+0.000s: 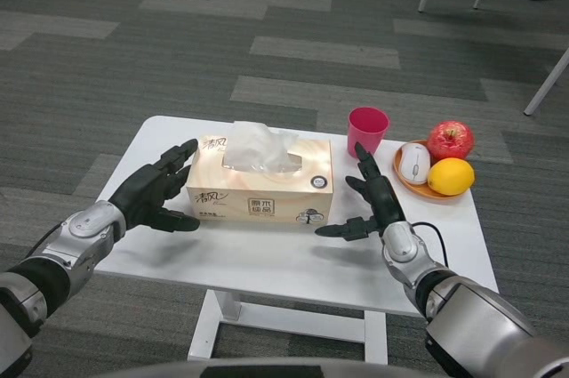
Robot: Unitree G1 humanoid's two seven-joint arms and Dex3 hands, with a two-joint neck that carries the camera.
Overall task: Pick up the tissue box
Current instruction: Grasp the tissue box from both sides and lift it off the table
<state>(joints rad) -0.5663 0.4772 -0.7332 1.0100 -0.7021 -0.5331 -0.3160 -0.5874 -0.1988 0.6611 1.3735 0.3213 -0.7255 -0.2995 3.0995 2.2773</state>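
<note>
**A:** What is hidden or hard to read here?

**B:** The print on the tissue box (262,184) is too small to make out. The left side of the box is behind the left hand (158,191), so I cannot tell whether those fingertips touch it. Both forearms are cut off at the near edge of the view, and the far side of the wooden plate (418,184) is covered by what lies on it. A black cord (433,237) runs behind the right wrist and out of sight.

**B:** And the table legs are mostly under the white table (293,258).

**A:** How do the hands sit?

**B:** The left hand is just beside the box's left end, palm turned toward it, fingers spread wide and holding nothing. The right hand (372,205) stands upright just right of the box, fingers apart and pointing up and far, thumb reaching left toward the box's near right corner, with a small gap showing. It holds nothing either.

**A:** Where is the box?

**B:** Flat on the middle of the table, between the two hands, a white tissue (260,148) standing out of its top.

**A:** Any containers?

**B:** A pink cup (367,132) stands upright to the far right of the box; its inside is not readable. The plate, further right, holds a white computer mouse (413,163), a red apple (450,140) and a lemon (451,176).
</note>
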